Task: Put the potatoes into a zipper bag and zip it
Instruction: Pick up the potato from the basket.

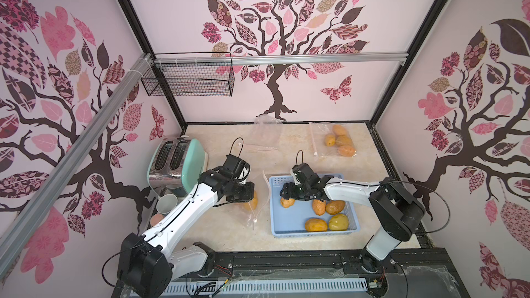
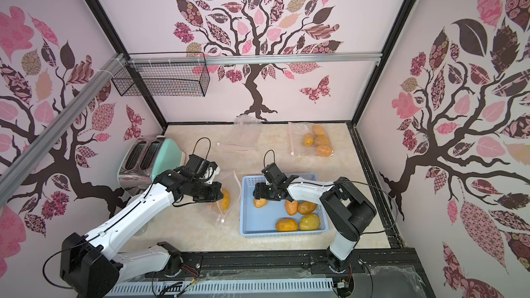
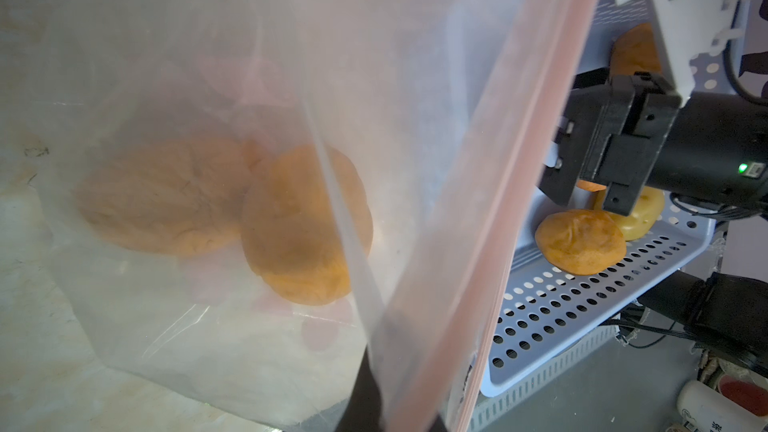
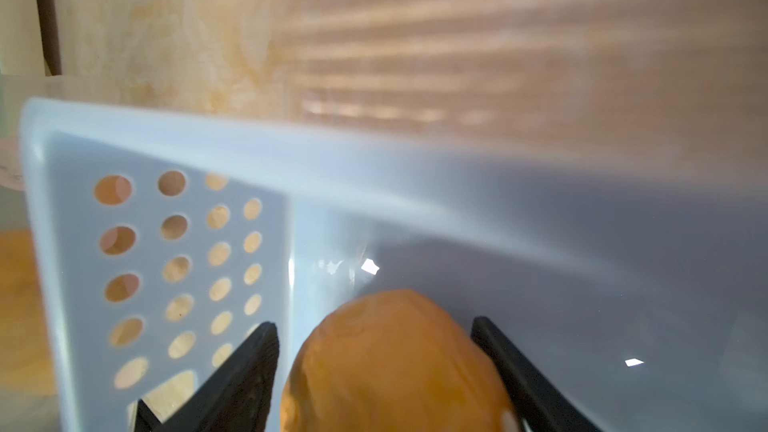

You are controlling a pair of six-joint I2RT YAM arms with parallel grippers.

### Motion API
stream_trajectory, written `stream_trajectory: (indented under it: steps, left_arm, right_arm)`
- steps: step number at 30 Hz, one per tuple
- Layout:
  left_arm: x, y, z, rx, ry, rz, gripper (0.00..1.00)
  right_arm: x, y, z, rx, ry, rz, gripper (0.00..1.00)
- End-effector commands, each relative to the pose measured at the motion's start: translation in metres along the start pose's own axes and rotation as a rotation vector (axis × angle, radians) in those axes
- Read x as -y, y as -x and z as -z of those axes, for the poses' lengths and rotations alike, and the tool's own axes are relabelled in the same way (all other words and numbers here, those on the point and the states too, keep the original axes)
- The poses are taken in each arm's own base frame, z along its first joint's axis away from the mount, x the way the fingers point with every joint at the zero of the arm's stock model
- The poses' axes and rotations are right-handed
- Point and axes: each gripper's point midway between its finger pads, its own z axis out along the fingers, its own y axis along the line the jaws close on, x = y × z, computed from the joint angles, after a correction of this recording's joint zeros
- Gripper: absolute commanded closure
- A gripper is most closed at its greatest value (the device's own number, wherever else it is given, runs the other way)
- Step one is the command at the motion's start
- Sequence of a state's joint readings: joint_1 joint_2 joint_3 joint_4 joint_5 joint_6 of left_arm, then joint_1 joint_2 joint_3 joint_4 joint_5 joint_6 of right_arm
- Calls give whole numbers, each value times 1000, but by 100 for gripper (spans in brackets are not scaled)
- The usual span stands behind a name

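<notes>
My left gripper [image 3: 386,409] is shut on the rim of a clear zipper bag [image 3: 208,76] and holds its mouth up, left of the blue basket [image 1: 315,235]. Two orange-brown potatoes [image 3: 166,197] [image 3: 299,226] lie inside that bag [image 1: 259,196]. My right gripper [image 1: 286,196] reaches down into the basket's far left corner. It stands open, its black fingers [image 4: 249,367] on either side of a potato [image 4: 395,367], with a thin gap on one side. Several more potatoes [image 1: 319,207] lie in the basket, one of them yellow-green [image 1: 338,222].
A second bag [image 1: 339,140] holding several potatoes lies at the back right. An empty clear bag [image 1: 265,133] lies at the back middle. A mint toaster [image 1: 177,164], a cup [image 1: 167,204] and a pinkish fruit [image 1: 156,219] crowd the left side. A wire basket [image 1: 189,78] hangs on the wall.
</notes>
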State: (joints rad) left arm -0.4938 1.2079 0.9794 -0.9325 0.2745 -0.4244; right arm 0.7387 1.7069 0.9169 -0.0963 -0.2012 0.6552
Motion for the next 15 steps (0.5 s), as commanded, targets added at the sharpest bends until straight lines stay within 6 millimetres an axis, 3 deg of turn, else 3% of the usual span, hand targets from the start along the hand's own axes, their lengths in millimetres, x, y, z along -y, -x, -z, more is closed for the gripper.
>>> stream_trajectory:
  steps: [1,4,7,9,15]
  left_arm:
    - [-2,-7,-2,-8,-1,-9,100]
    - [-3,-7,-3,-11,0,-9,100]
    - [-3,-7,-3,-11,1,-8,100]
    - [-2,-7,-2,-9,1,-9,100]
    - [-3,-6,-2,-5,5,-9,100]
  right_arm:
    - [0,-7,-8,-38,-57,96,28]
    - [-6,-8,-8,-39,-74,166,27]
    - [-10,-9,-6,-45,-62,241,20]
    - [-4,-5,1,-28,-108,263,14]
    - [8,-4,16,2,-173,275,11]
